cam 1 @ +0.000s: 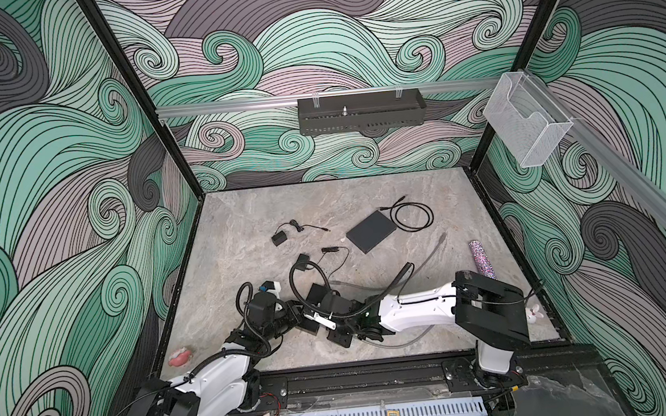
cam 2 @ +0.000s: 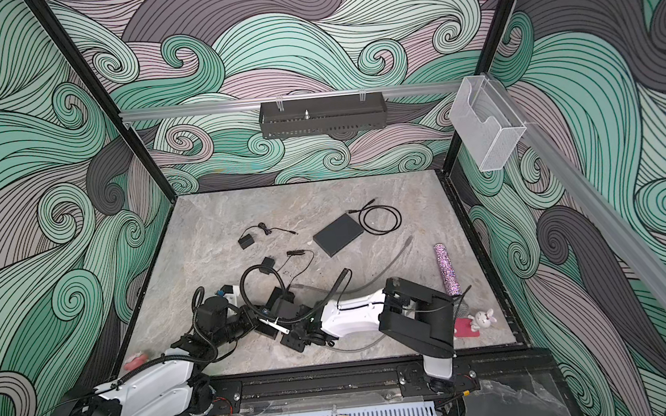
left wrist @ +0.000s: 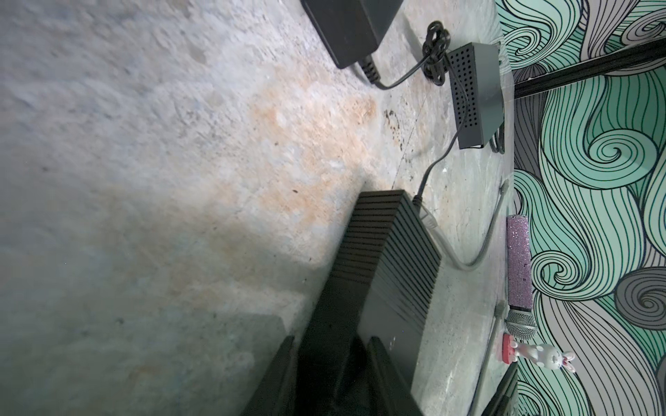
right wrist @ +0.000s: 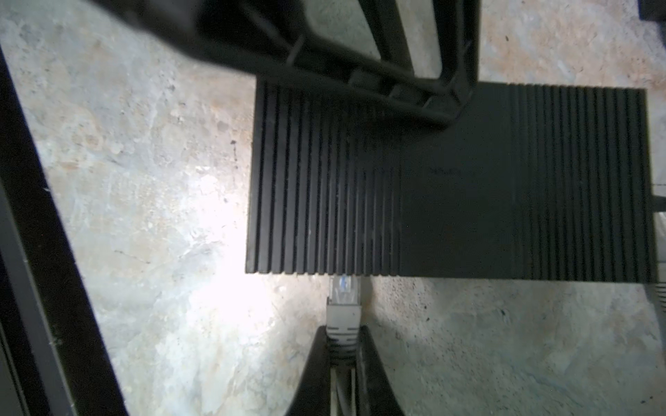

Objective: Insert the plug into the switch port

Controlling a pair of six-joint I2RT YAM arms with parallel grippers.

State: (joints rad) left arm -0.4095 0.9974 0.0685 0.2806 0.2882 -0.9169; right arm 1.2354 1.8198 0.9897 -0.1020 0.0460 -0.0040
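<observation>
The switch (right wrist: 450, 180) is a ribbed matte black box lying on the marble table; in both top views the two grippers mostly cover it. My left gripper (left wrist: 331, 340) is shut on one end of the switch (left wrist: 389, 252). My right gripper (right wrist: 340, 331) is shut on the grey plug (right wrist: 342, 309). The plug's clear tip meets the switch's long side, and the port itself is hidden under the top edge. In a top view the left gripper (cam 1: 301, 317) and right gripper (cam 1: 330, 322) meet near the table's front middle. Another grey cable (left wrist: 468, 264) lies beside the switch, and a black lead (left wrist: 420, 187) enters it.
A flat dark-grey square box (cam 1: 371, 232) with a coiled black cable (cam 1: 413, 216) lies further back. Small black adapters (cam 1: 280, 237) sit to the left. A glittery purple tube (cam 1: 482, 259), a rabbit figurine (cam 2: 485, 319) and a pink object (cam 1: 180, 357) lie near the table's sides.
</observation>
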